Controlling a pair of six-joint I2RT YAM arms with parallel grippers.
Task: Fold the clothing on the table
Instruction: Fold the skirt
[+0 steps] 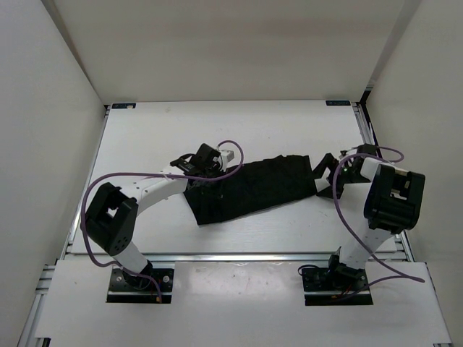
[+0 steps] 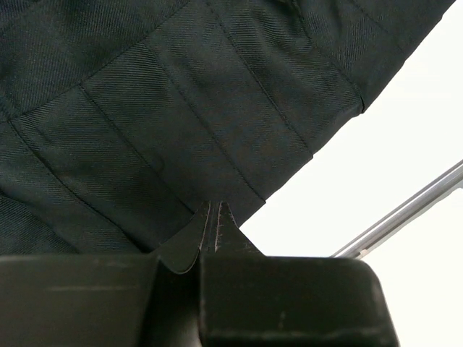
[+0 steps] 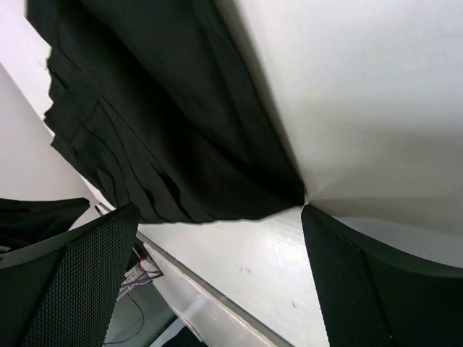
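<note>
"Top external, entry one?"
"Item: clothing (image 1: 253, 189), black twill, stitched seams, floppy oblong, centre of white table (image 1: 217, 130). Fingers of left gripper (image 2: 214, 220) clamp its left edge; right gripper (image 1: 324, 177) fingers wide apart at its right end."

Seen from above, the left gripper (image 1: 202, 173) is covering one end of the clothing (image 1: 253, 189), its black fingertips merging with the black fabric. In the left wrist view the clothing is running off the top and left edges, the gripper's housing is blocking most of the bottom, and the table (image 2: 405, 144) is showing its rail (image 2: 405, 215) only as a blurred strip. At the right gripper (image 3: 221, 213), the bottom edge is cropping both fingers (image 3: 79, 275), and whether the cloth's corner is touching one is proving impossible to tell.
</note>
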